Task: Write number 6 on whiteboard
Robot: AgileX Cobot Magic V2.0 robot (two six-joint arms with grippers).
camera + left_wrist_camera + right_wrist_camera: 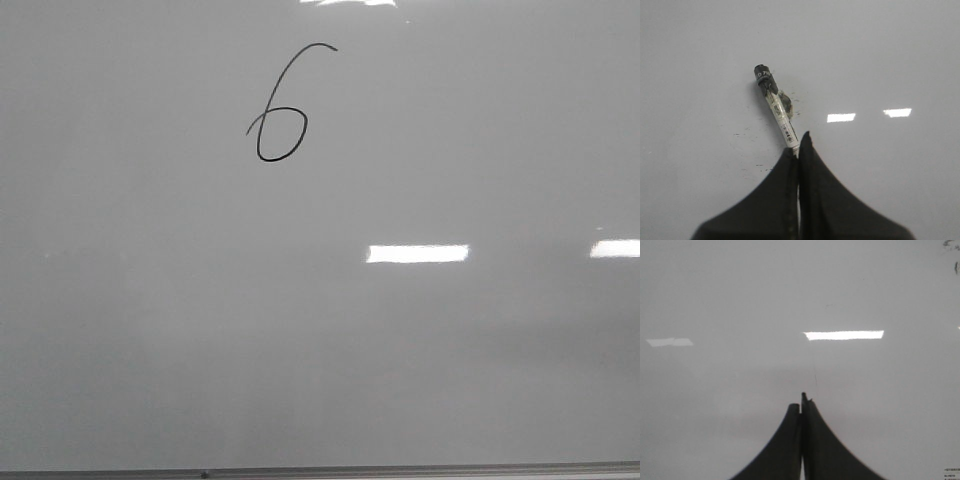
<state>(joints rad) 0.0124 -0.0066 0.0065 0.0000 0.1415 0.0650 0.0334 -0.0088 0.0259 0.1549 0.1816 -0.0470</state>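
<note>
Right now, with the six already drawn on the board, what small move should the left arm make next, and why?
Probably keep clear of the whiteboard and draw back a little. The number 6 looks complete, stem and closed loop, so more strokes would only spoil it. The left gripper is shut with nothing in it, and so is the right gripper.

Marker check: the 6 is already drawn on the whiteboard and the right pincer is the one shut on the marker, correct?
Not quite. The 6 is drawn on the whiteboard, but the marker lies beyond the shut, empty left pincer, as the left wrist view shows. The right pincer is shut with nothing in it, per the right wrist view.
</note>
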